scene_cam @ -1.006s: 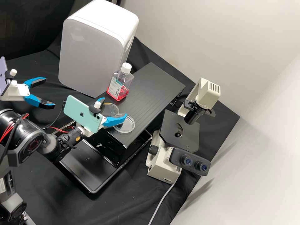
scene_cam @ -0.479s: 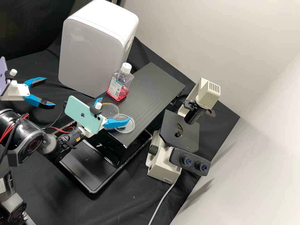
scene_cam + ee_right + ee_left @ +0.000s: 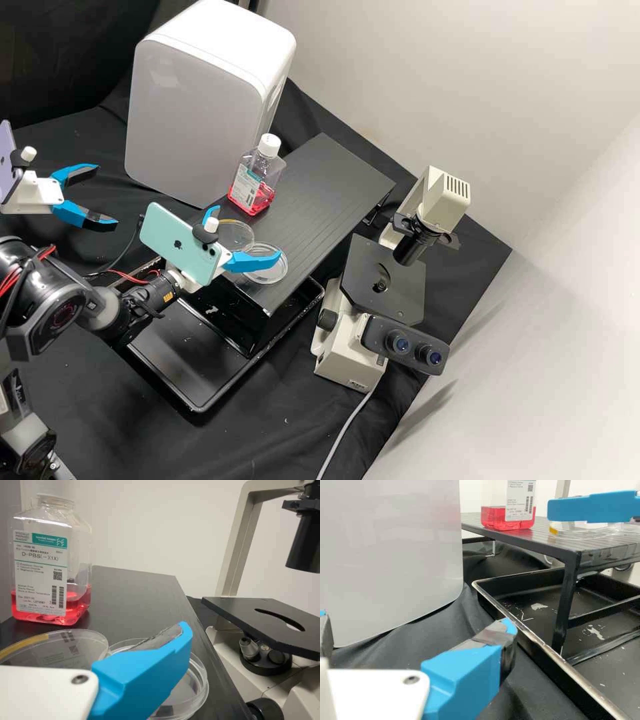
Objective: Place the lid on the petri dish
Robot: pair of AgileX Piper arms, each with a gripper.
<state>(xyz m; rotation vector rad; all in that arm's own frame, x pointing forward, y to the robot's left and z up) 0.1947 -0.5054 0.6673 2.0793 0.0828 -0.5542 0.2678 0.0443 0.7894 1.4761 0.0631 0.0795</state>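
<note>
Seen from above, the right hand (image 3: pixel 245 231) is over the near end of the black slatted rack (image 3: pixel 320 180). Its fingers stand apart on either side of the yellow-edged petri dish half (image 3: pixel 235 232). The nearer finger crosses over the clear petri dish half (image 3: pixel 275 267) just beside it. The left hand (image 3: pixel 107 195) hangs well apart over the desk (image 3: pixel 267 427), fingers spread and holding nothing.

The right wrist view adds dark print on the flat face of the yellow-edged petri dish half (image 3: pixel 55 647) and a low raised wall around the clear petri dish half (image 3: pixel 192 680). The left wrist view, side-on, shows the yellow as a thin band (image 3: pixel 553 530) at rack level under a blue finger (image 3: pixel 592 507).

Both halves lie flat on the rack, side by side. I cannot tell whether their rims touch, or which half is the lid. A bottle of red liquid (image 3: pixel 257 177) stands farther back on the rack.
</note>
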